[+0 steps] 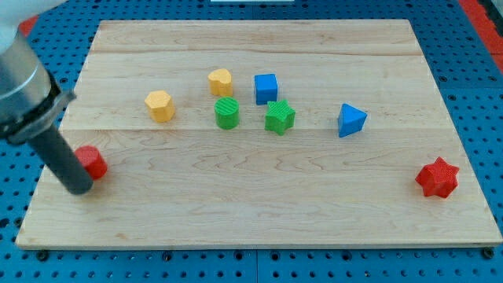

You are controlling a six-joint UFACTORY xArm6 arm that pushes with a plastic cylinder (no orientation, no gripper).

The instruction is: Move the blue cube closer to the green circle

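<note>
Our tip (78,189) rests at the tabletop's (259,212) near left, touching a red block (94,162). We carry no hand, only a rod. The blue cube (266,88) sits far off, just right of the green circle (227,113).

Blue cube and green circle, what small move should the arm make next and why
Probably swing my tip away from the red block at the view's left, up and across to the right side of the blue cube. The green circle lies just left of and below the cube, so a push from the cube's upper right should close that gap.
</note>
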